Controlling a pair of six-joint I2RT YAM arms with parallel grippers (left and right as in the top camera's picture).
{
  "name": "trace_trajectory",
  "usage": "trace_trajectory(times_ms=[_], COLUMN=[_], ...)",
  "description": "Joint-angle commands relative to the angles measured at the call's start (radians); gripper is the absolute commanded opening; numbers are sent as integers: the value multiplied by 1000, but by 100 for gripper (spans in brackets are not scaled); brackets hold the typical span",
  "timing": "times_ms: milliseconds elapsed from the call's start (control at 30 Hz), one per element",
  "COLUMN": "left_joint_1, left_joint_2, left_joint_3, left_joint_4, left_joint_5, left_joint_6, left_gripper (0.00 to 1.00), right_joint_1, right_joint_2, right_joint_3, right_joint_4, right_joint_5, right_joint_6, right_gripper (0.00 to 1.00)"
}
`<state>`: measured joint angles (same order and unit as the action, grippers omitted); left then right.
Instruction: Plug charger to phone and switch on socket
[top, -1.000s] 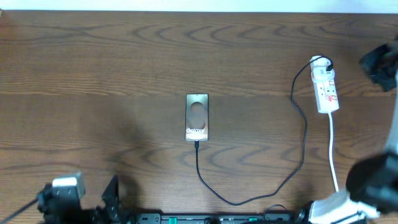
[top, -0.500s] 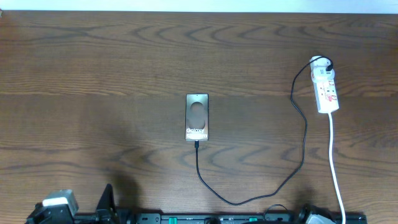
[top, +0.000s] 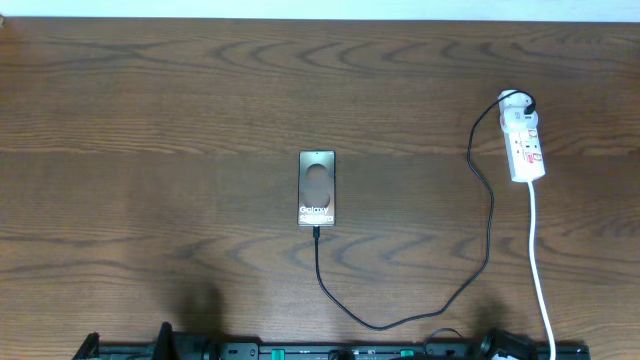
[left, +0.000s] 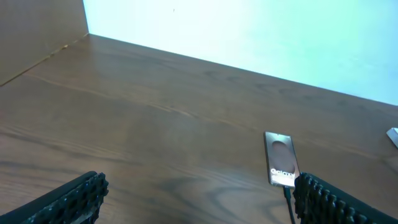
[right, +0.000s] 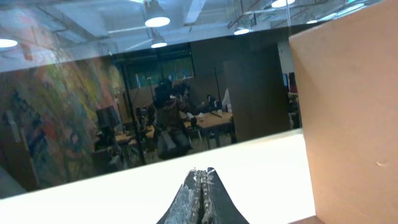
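Note:
The phone (top: 317, 188) lies face up at the table's middle, its short edge toward the front. The charger (top: 489, 215), a thin black cable, has its tip at the phone's near end and loops right and back to a black plug in the far end of the socket (top: 524, 138), a white power strip at the right. The phone also shows in the left wrist view (left: 281, 158). My left gripper (left: 199, 196) is open and empty, raised at the front left, well short of the phone. My right gripper (right: 200, 183) is shut and empty, pointing up at a wall, away from the table.
The socket's white cord (top: 538, 270) runs from the strip to the front edge. A black rail (top: 330, 352) lines the front edge. A brown panel (right: 348, 112) stands beside the right gripper. A white wall (left: 261, 37) bounds the far side of the table.
Both arms have drawn back toward the front edge and the right gripper has left the overhead view. The phone, charger and socket have not moved.

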<state>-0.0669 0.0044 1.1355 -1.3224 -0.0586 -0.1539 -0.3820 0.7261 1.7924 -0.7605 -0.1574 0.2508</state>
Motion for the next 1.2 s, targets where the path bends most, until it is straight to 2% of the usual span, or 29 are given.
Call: trace_trajectory(times_ms=[0,200,600,733,967,1100,1167], left_joint_1=[4,4,4,4,4,4,4], left_joint_2=[-1,-1,-1,-1,-1,-1,-1], left_joint_3=[1,1,1,1,1,1,1], left_joint_4=[0,-2,-19,-47,-68,-68,-68], left_joint_5=[-2,-2,-2,-2,-2,-2,-2], left_joint_6=[-5,-5,-4,-4,-4,-4,-4], left_gripper=[98,98,98,97,97,97,98], right_joint_1=[4,57,241,286,312,319,324], right_joint_2=[-111,-278,-635,-701,-719,-719,-719], right_joint_3=[-20,-83,-171,-172,-170,-170,-167], right_joint_4=[-26,-37,-77,-89,-91,-92,-89], right_joint_5=[-17,-161,-163,-162,-102,-103,-103], right_joint_6=[2,48,19,-28,-95,-103,-103], right_gripper=[1,1,1,1,5,13,28])
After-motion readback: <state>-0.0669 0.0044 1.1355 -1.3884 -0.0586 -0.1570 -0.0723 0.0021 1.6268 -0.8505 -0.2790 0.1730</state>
